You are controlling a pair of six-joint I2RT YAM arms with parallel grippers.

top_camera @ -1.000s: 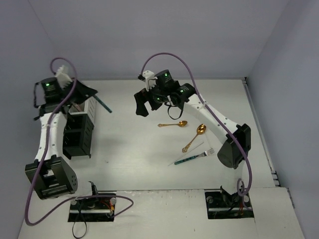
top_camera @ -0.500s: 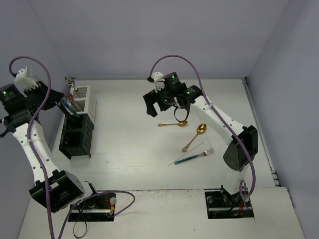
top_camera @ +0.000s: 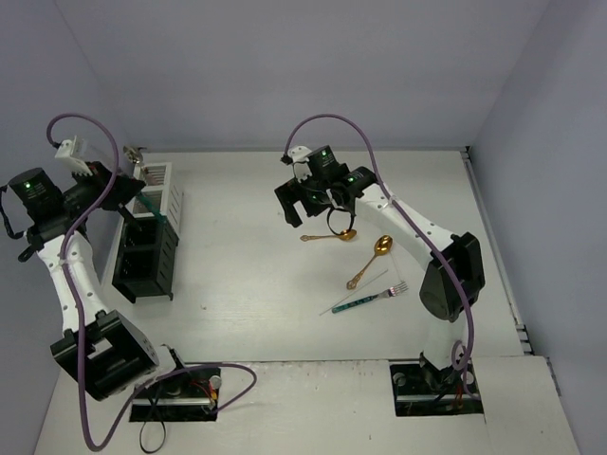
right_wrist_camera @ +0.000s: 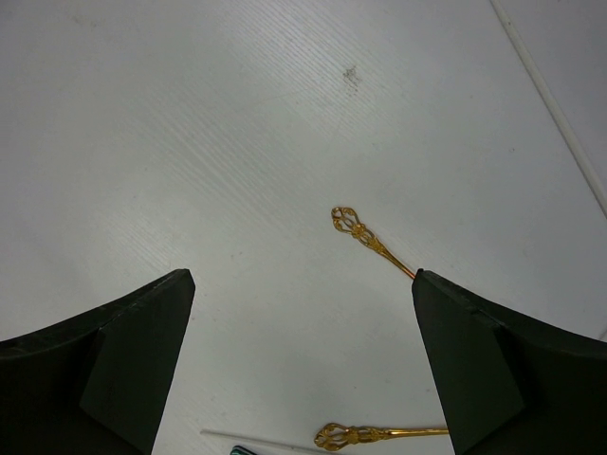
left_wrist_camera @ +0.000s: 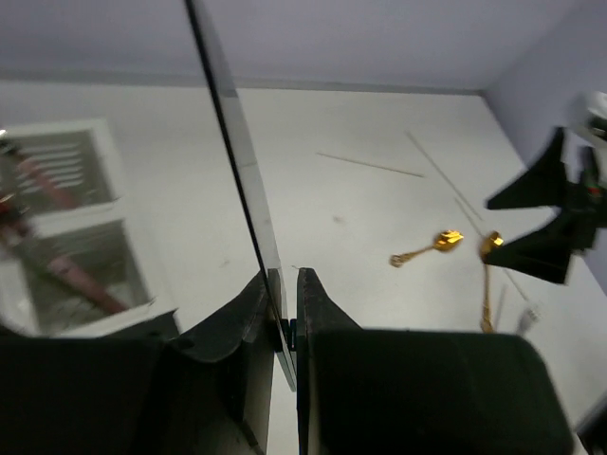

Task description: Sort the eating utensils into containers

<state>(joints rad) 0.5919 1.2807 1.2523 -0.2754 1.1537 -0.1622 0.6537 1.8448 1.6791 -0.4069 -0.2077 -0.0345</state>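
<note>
The white table [top_camera: 247,313] sits in a pale-walled booth, and I read it from my edge outward. Nearest me, on the right, lies the teal-handled fork [top_camera: 370,300]. Beyond it is one gold spoon [top_camera: 370,261] set at an angle, then a second gold spoon [top_camera: 330,236] lying crosswise. The right tool [top_camera: 302,207] hangs just past that second spoon with its fingers wide apart and nothing between them. Its own camera shows only bare table and two gold handles in the gap. On the left stand the black bins [top_camera: 147,254] in a row, with the white slatted bin [top_camera: 163,185] at the far end and the pink-handled pieces [left_wrist_camera: 90,289] inside it. The left tool [left_wrist_camera: 283,303] is clamped on a dark knife [left_wrist_camera: 237,142]. From above, the knife slants across where white bin meets black. I cannot tell whether its tip is inside either.
</note>
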